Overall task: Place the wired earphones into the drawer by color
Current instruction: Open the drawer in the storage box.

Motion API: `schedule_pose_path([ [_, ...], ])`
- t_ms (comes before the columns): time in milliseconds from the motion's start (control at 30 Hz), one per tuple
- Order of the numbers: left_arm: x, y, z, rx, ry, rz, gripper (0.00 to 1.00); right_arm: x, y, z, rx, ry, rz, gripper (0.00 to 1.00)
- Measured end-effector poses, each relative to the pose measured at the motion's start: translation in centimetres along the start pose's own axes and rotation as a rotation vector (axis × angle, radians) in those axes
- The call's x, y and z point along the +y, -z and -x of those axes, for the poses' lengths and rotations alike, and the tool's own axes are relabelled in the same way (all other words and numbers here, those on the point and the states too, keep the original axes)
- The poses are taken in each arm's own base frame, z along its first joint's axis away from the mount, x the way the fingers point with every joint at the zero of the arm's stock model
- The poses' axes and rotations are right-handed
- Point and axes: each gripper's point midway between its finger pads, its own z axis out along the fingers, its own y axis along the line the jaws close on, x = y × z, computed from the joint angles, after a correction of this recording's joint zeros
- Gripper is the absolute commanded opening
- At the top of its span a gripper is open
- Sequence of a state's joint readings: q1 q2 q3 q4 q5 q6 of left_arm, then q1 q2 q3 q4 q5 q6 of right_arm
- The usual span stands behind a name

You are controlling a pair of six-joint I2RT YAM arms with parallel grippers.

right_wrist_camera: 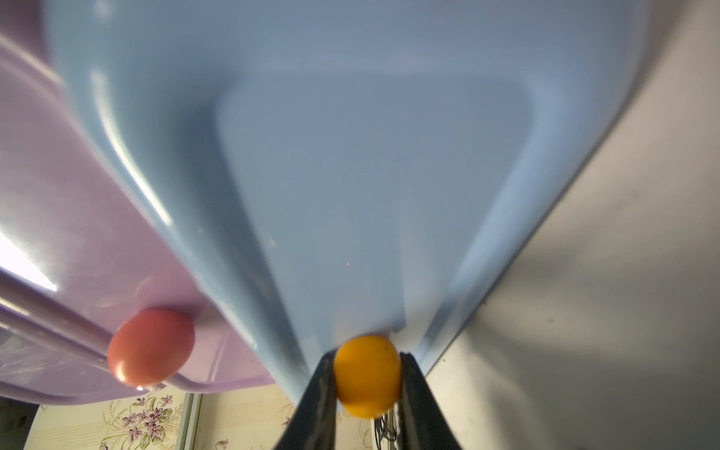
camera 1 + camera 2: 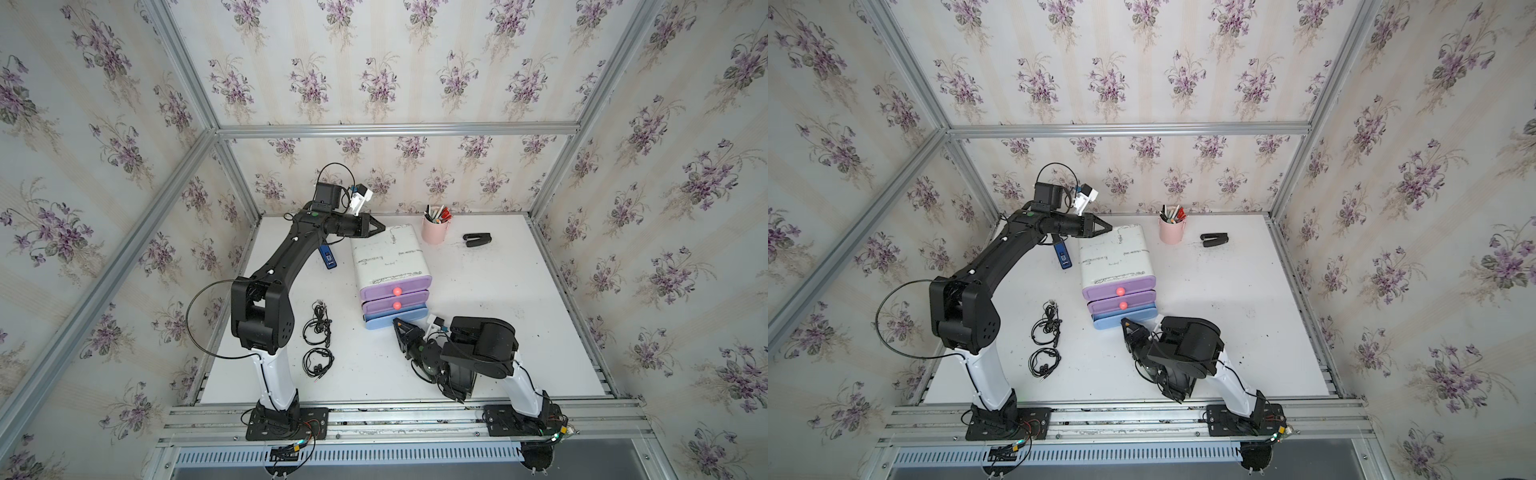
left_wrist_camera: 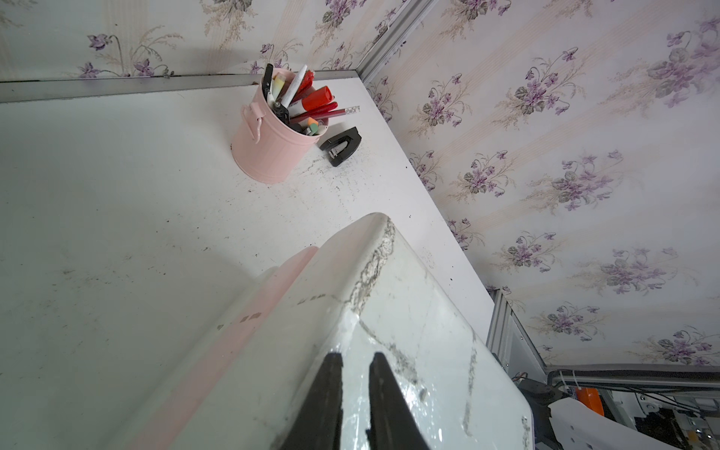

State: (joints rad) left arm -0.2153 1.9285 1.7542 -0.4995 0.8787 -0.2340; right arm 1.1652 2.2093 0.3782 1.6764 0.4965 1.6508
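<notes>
Step in hand, as I judge it: pulling open the bottom drawer. No earphones are stowed yet.

Right hand (image 1: 367,354): jaws closed on the orange knob (image 1: 368,376) of the blue drawer (image 1: 350,156), one finger on each side. The knob sits close to the fingertips, so the hold is shallow. In both top views this hand is just below centre, at the front of the drawer cabinet (image 2: 386,257).

Left hand (image 3: 356,356): fingers nearly together with a narrow slit between them, nothing in it. It sits at the cabinet's rear top corner, above centre in a top view. It reads as a brace, though I cannot confirm firm contact.

Wired earphones (image 2: 318,326): two black coiled bundles lie on the tabletop (image 2: 498,332), left of the cabinet. The second bundle (image 2: 318,362) is lower in the frame. Both are well apart from either hand. I see no other colours clearly.

Notes for doing the pull well:
- Draw straight along the drawer's slide, toward the lower edge of the top view, and slowly. The knob is round, so any sideways or upward drift could roll it out of the jaws.
- Keep the left hand bearing on the rear corner. The cabinet looks light and may slide or tip forward with the pull.
- Open it far enough for a coiled bundle to drop in flat.
- Leave the purple drawers (image 2: 395,286) shut.
</notes>
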Motion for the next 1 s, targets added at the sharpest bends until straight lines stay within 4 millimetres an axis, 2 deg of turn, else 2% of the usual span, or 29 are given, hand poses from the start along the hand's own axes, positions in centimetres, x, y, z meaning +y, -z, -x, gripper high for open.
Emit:
schedule_pose_path([
  [133, 0.0, -0.1, 0.0, 0.001, 0.001, -0.003, 0.20, -0.1, 0.8, -0.3, 0.010, 0.000, -0.007, 0.08],
  [533, 0.0, -0.1, 0.2, -0.007, -0.007, -0.003, 0.21, -0.5, 4.6, -1.5, 0.020, -0.034, -0.026, 0.08],
  [700, 0.1, -0.1, 0.4, -0.014, -0.013, 0.003, 0.21, -0.3, 6.3, -2.6, 0.045, -0.103, -0.022, 0.08],
  [1000, 0.1, 0.0, 0.4, -0.017, -0.015, 0.007, 0.22, 0.2, 7.9, -5.3, 0.138, -0.231, -0.023, 0.08],
])
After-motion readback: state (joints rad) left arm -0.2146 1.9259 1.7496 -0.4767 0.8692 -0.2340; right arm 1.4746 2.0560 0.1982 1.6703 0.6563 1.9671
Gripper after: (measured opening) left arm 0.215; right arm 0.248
